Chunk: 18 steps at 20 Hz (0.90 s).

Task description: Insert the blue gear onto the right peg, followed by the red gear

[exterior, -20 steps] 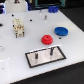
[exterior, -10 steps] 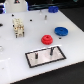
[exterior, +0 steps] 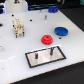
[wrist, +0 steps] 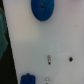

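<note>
While the blue gear (exterior: 62,31) lies flat on the white bench (exterior: 20,50), nothing sits on either peg of the grey plate (exterior: 45,56), so the first insertion is not yet done. Blue gear rests beyond the plate, toward the exterior view's right, around the middle of the bench's depth. Red gear (exterior: 47,38) lies between the two, just beside the plate's far border, apart from the blue one. Right peg (exterior: 51,51) stands upright on the plate, its twin to the exterior view's left.

Wrist view shows the blue gear (wrist: 43,9) from above, hub at the top edge, bare bench below it. Being round, it offers no preferred grasp axis.

Jaws not visible in either view; released or clenched, cannot tell. Judged next: descend over the blue gear.
</note>
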Tool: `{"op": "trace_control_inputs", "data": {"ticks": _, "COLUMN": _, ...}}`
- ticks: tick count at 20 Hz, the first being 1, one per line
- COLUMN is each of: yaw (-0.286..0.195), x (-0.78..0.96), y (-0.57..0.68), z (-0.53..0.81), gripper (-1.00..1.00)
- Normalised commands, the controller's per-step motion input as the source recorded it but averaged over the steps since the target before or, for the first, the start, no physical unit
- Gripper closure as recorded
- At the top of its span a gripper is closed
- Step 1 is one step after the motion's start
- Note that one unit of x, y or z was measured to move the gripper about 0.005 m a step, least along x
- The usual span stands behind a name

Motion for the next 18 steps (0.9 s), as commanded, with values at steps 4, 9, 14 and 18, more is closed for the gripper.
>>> {"op": "trace_control_inputs", "data": {"ticks": 4, "yaw": 0.000, "x": -0.12, "y": 0.31, "z": -0.48, "gripper": -1.00}}
{"op": "trace_control_inputs", "data": {"ticks": 9, "yaw": 0.000, "x": -0.21, "y": 0.15, "z": -0.57, "gripper": -1.00}}
{"op": "trace_control_inputs", "data": {"ticks": 14, "yaw": 0.000, "x": -0.27, "y": -0.01, "z": -0.53, "gripper": -1.00}}
{"op": "trace_control_inputs", "data": {"ticks": 18, "yaw": 0.000, "x": -0.26, "y": -0.16, "z": -0.54, "gripper": -1.00}}
